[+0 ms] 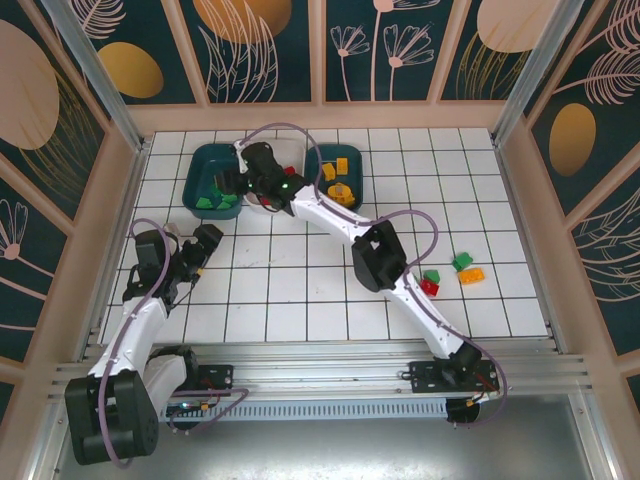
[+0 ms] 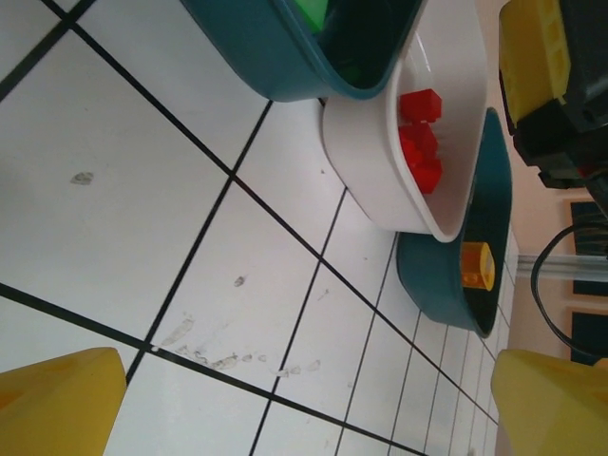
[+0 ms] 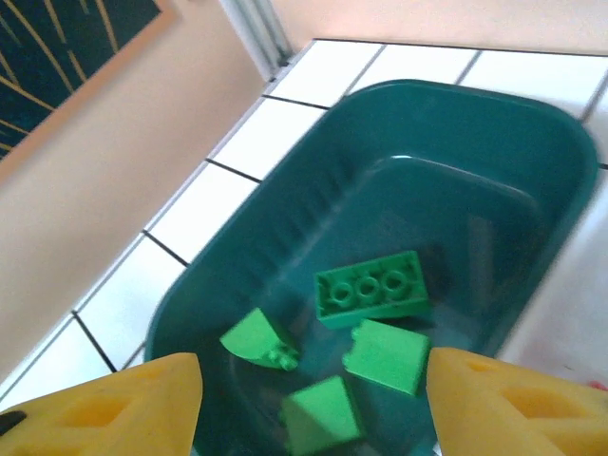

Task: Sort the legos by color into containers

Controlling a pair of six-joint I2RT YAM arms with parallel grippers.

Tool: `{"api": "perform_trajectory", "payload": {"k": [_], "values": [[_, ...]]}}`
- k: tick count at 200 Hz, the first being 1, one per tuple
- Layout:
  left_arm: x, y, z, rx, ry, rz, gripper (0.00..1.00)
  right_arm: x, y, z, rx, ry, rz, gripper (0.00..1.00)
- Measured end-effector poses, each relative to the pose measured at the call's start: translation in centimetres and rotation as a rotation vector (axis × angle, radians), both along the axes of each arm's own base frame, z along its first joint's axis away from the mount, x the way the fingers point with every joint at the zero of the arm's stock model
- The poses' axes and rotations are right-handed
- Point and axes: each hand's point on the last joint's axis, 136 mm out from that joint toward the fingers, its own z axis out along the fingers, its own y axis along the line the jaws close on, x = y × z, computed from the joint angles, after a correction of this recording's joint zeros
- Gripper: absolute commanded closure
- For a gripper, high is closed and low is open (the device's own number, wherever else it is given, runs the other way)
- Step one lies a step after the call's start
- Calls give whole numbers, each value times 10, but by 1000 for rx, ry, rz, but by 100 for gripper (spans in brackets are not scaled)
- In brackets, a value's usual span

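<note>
Sorting nearly done.
We see right claw [image 3: 309, 404] spread, empty, over dark teal plastic tub [image 3: 456, 133] of green toy bricks [image 3: 370, 288]; left claw [image 1: 200, 245] spread; few mixed-colour bricks [image 1: 470, 276] left on surface [image 1: 300, 290].

Three tubs sit packed side by side up at 11 to 12 o'clock on the table. The left teal tub [image 1: 203, 165] has the green legos [image 3: 370, 288]: one flat brick lying studs down, with three sloped bits near it from 5 to 8 o'clock. The white tub [image 2: 446, 57] in the middle holds a little bunch of red bricks [image 2: 418, 142]. The right teal tub [image 1: 354, 178] has the orange bricks [image 1: 342, 166].

Way out at 4 o'clock on the tiles, well apart from the tubs, are four more. There's a green stray [image 1: 462, 261] right against an orange stray [image 1: 471, 277], and a second green stray [image 1: 432, 273] right against a red stray [image 1: 429, 287].
</note>
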Motion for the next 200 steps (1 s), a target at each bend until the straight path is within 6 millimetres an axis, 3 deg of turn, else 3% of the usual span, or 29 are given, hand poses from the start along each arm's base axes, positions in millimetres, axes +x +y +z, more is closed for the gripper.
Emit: {"api": "perform_trajectory", "payload": {"k": [13, 33, 54, 77, 92, 109, 124, 138, 153, 200], "values": [[-2, -3, 7, -7, -33, -18, 2, -8, -19, 0, -51, 8, -30, 37], [-6, -9, 18, -16, -99, -45, 4, -32, -67, 9, -129, 19, -93, 37], [-15, -19, 23, -17, -153, -77, 6, -66, -134, 31, -168, 10, -198, 36], [-31, -52, 21, -35, -191, -179, 8, -101, -223, 41, -183, 23, -367, 34], [-43, -73, 12, -57, -190, -245, 7, -123, -280, 21, -209, 79, -483, 32], [-56, -91, -5, -71, -163, -297, 7, -154, -343, -25, -289, 183, -601, 29], [-65, -103, -18, -80, -134, -333, 7, -182, -384, -65, -369, 275, -667, 28], [-69, -112, -26, -78, -114, -359, 6, -200, -411, -89, -422, 338, -711, 27], [-69, -118, -29, -74, -105, -380, 6, -207, -429, -97, -435, 368, -747, 26], [-68, -126, -28, -69, -116, -400, 5, -198, -447, -100, -403, 394, -814, 25]]}}
